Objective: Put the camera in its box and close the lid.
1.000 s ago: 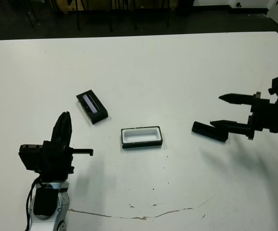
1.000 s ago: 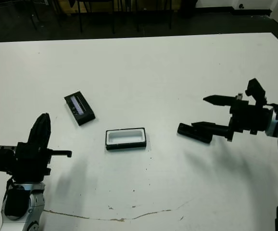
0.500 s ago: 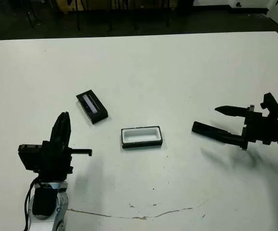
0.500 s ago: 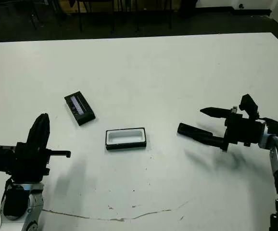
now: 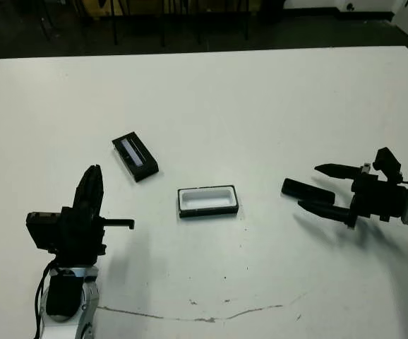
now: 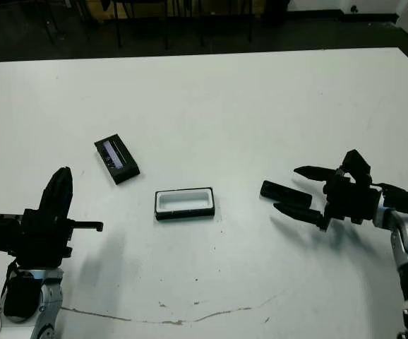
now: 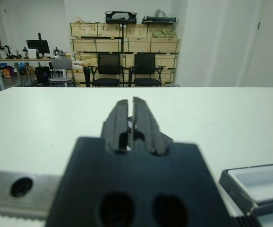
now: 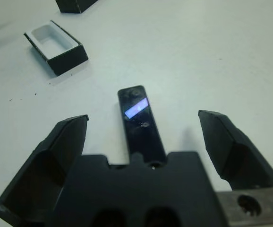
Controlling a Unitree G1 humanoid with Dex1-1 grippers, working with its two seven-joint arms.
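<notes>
Lying flat, the camera [image 8: 140, 124] points its long axis 10 to 4 o'clock; right gripper [image 5: 322, 189] gapes wide astride it, gripping nothing

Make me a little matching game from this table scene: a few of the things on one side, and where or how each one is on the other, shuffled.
Things:
1. slim black bar camera
2. shallow black tray box with white lining
3. flat black lid with a grey stripe
4. left gripper

States:
A. fingers shut, holding nothing
B. lying empty at mid-table
C. lying on the table between the open fingers of the right gripper
D. stripe up, beyond the tray on the robot's left

Pairs: 1-C, 2-B, 3-D, 4-A
</notes>
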